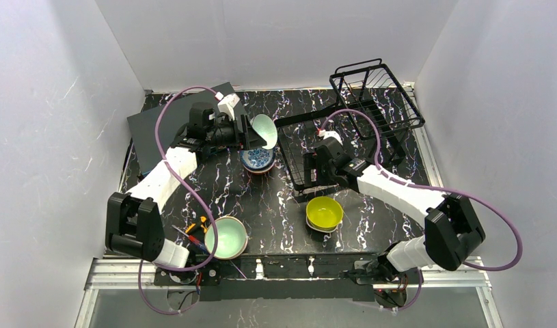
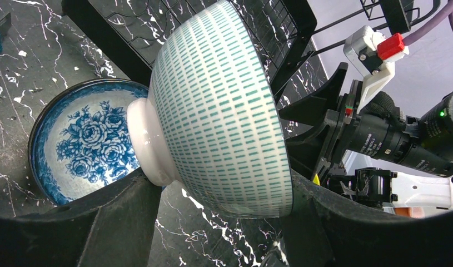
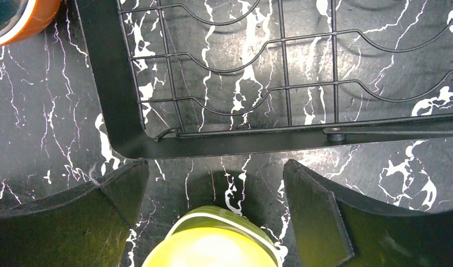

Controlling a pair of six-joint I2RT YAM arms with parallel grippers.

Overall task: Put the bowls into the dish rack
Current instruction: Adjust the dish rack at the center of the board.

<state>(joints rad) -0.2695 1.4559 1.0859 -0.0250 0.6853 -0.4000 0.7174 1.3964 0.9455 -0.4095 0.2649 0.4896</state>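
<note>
Two bowls lie nearest the arm bases in the top view: a mint-green bowl (image 1: 226,237) with a pinkish rim at 7 o'clock from the table's middle, and a bright yellow bowl (image 1: 324,212) at 5 o'clock, which seems to rest on a paler bowl beneath it, though this is hard to tell. Just beyond the yellow bowl, at its 12 o'clock, the right gripper (image 3: 213,183) hangs released, its fingers spread wide and holding nothing, above the near-left corner of the dish rack (image 1: 371,113). The wrist view shows the rack's flat black frame and wavy wire floor lying on the black marbled table (image 1: 275,219). At 11 o'clock from the table's middle, a blue-and-white floral bowl (image 2: 79,144) sits nested in an orange bowl (image 3: 24,16), just beside the rack's left edge. Directly above this stack, the left gripper (image 1: 252,137) is clenched on a white bowl with green dashes (image 2: 224,111). That bowl is lifted clear of the table and tipped on edge, with its mint inside facing 3 o'clock toward the rack. The rack's raised wire basket stands at 1 o'clock, with no bowl in it. A dark grey flat box (image 1: 162,123) lies at 10 o'clock, at the far-left edge.
</note>
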